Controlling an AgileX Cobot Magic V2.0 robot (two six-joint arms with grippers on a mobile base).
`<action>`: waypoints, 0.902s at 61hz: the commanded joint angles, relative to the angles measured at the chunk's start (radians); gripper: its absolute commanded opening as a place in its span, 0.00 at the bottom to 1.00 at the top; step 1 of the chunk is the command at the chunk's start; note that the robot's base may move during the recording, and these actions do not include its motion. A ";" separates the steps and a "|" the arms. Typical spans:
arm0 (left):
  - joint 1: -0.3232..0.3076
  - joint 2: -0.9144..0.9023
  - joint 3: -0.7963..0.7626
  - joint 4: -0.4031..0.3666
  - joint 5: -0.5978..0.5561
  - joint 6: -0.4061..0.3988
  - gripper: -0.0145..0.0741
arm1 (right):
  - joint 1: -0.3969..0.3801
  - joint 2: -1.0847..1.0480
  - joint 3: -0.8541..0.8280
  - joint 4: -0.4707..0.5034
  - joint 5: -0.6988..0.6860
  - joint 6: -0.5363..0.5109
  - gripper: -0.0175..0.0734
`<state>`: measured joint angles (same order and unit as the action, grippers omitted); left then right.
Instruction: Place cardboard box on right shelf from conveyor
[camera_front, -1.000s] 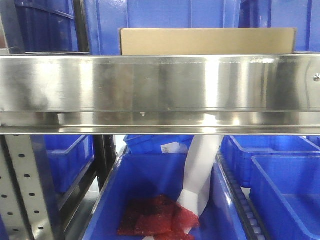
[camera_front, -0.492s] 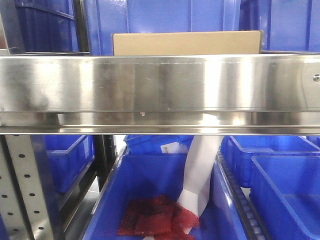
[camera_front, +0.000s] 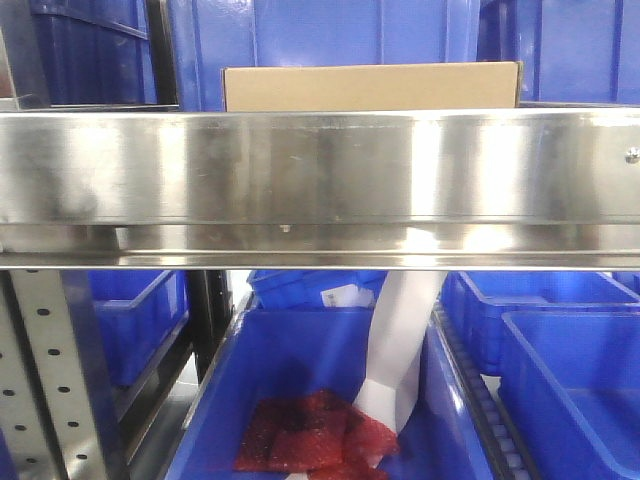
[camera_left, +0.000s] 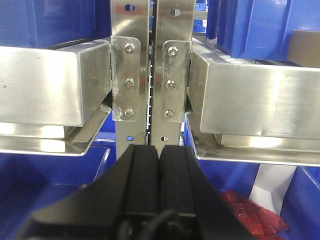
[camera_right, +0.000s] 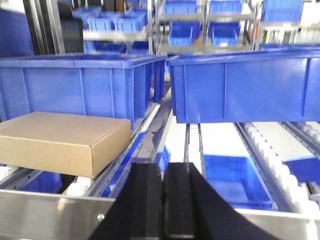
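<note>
Front view first: the cardboard box (camera_front: 371, 86) sits on the right shelf (camera_front: 320, 165), just behind its broad shiny front lip, with only the box's upper strip showing above that lip. Blue bins (camera_front: 350, 30) stand right behind the box. Under the shelf, a blue tub (camera_front: 300, 380) holds a red mesh bag (camera_front: 315, 432), and a white strip (camera_front: 400, 345) hangs from beneath the lip into that tub. A perforated grey upright (camera_front: 45, 380) runs below the shelf's left end.

Over to the left wrist: the left gripper (camera_left: 159, 167) has its two black fingers pressed flat together, nothing between them. It points at a pair of bolted steel uprights (camera_left: 150, 75), with shelf beams butting against them on either side. A sliver of the box peeks over the beam on the far side of the uprights from the left one.

Right wrist now: the right gripper (camera_right: 162, 200) is also closed up empty, fingers touching, hovering over the shelf's steel front edge. The box lies flat on the white rollers (camera_right: 80, 186) just behind that edge, off to the gripper's left, well clear of the fingers. Two big blue crates (camera_right: 240, 85) sit behind the box.
</note>
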<state>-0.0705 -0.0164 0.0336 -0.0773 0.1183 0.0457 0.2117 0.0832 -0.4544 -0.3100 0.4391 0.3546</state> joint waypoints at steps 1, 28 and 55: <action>-0.003 -0.005 0.006 -0.006 -0.085 0.000 0.03 | -0.006 -0.041 0.006 -0.025 -0.077 0.003 0.20; -0.003 -0.005 0.006 -0.006 -0.085 0.000 0.03 | -0.006 -0.087 0.024 -0.025 -0.067 0.003 0.20; -0.003 -0.005 0.006 -0.006 -0.085 0.000 0.03 | -0.067 -0.087 0.162 0.105 -0.122 -0.103 0.20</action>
<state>-0.0705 -0.0164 0.0336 -0.0773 0.1183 0.0457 0.1712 -0.0162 -0.3032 -0.2714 0.4224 0.3126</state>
